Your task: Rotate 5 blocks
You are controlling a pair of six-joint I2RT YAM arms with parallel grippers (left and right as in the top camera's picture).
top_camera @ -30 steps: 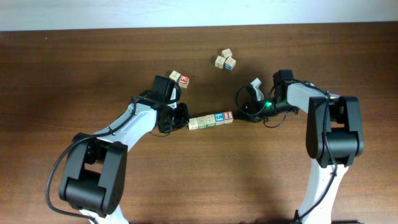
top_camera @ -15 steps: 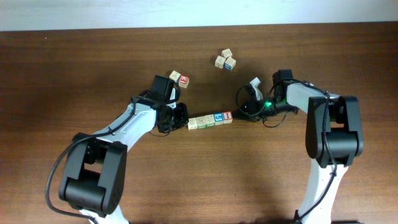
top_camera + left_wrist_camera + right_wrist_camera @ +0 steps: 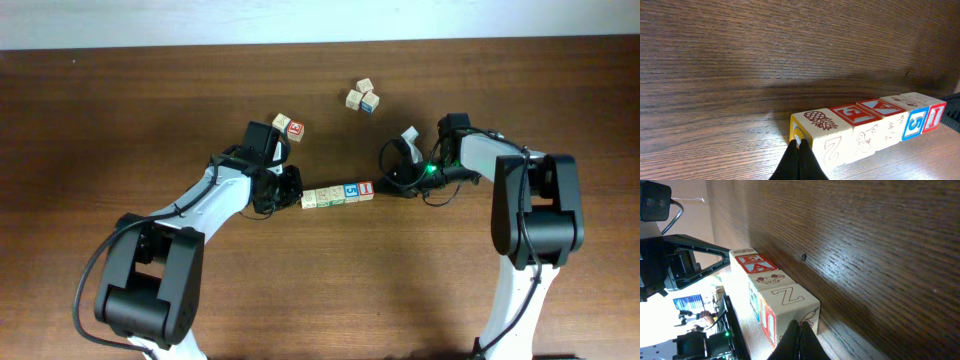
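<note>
the 5 blocks (image 3: 338, 192) lay as one joined line near the middle of the desk (image 3: 560, 80), running left to right, with the right end a little closer to the far edge.

at the line's left end was the left gripper (image 3: 297, 197). its jaws were pressed fully together with nothing between them. in the left wrist view, the left gripper's closed tips (image 3: 800, 148) met the end face of the first cube, which had a pineapple drawn on its far side.

beyond that gripper, toward the far edge, a separate pair of cubes (image 3: 288, 125) sat side by side, one plain and one with a red top.

from the left, seen from overhead, the cubes in the line were one nearly plain, two marked green, one marked blue and one marked red. in the left wrist view the line (image 3: 875, 125) stretched away to the right, the blue cube showing a 5.

further right and nearer the far edge sat a small cluster of three cubes (image 3: 362, 97), two plain and one blue.

at the line's right end was the right gripper (image 3: 381, 186), also closed tight and gripping nothing. in the right wrist view its tips (image 3: 801, 329) rested against the nearest cube of the line (image 3: 771, 292), which had a z on its far side.
</note>
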